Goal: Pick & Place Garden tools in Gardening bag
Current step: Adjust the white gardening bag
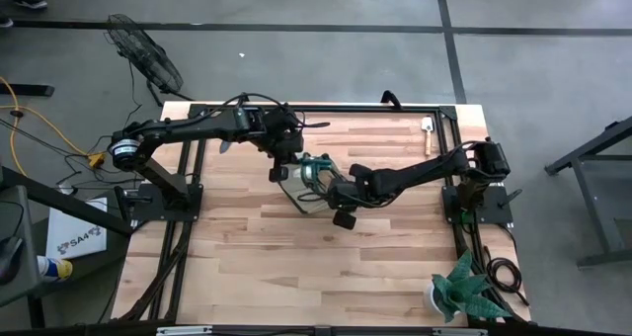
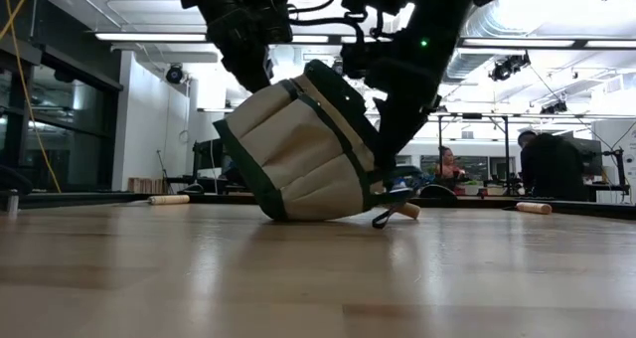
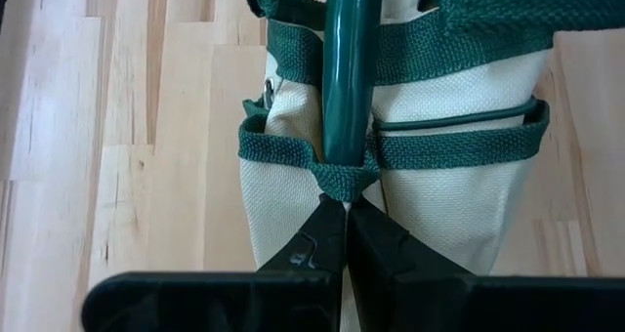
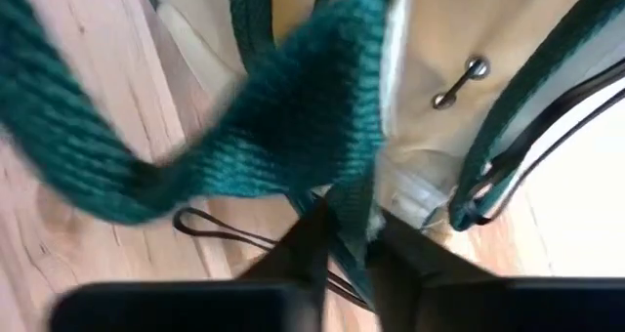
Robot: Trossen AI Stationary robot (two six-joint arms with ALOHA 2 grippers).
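Note:
The beige gardening bag (image 1: 308,188) with green trim stands tilted in the middle of the table, between my two grippers. In the low view the bag (image 2: 298,154) rests on one bottom edge, with its other side raised. A dark green tool handle (image 3: 347,68) sticks up out of one outer pocket. My left gripper (image 3: 337,203) is shut on the bag's trim on the bag's left side (image 1: 280,168). My right gripper (image 4: 347,225) is closed on a green strap on the bag's right side (image 1: 334,190). A wooden-handled trowel (image 1: 428,136) lies at the far right. My left gripper pinches the green trim of an outer pocket's top edge (image 3: 337,181), where two pockets meet, between its two fingertips. The fingers slant down from above on the table's left side. The bag hangs tilted from this hold, one bottom edge (image 2: 328,216) on the table. My right gripper has a green webbing strap (image 4: 356,190) of the bag between its two fingers. The fingers slant down from the table's right side. The strap runs slack in a loop (image 4: 88,176) away from the fingers.
A potted green spiky plant (image 1: 459,292) stands at the near right corner. Black frame rails (image 1: 449,168) run along the table's edges. A wooden handle (image 2: 407,210) lies on the table just behind the bag. People sit in the room beyond (image 2: 447,169).

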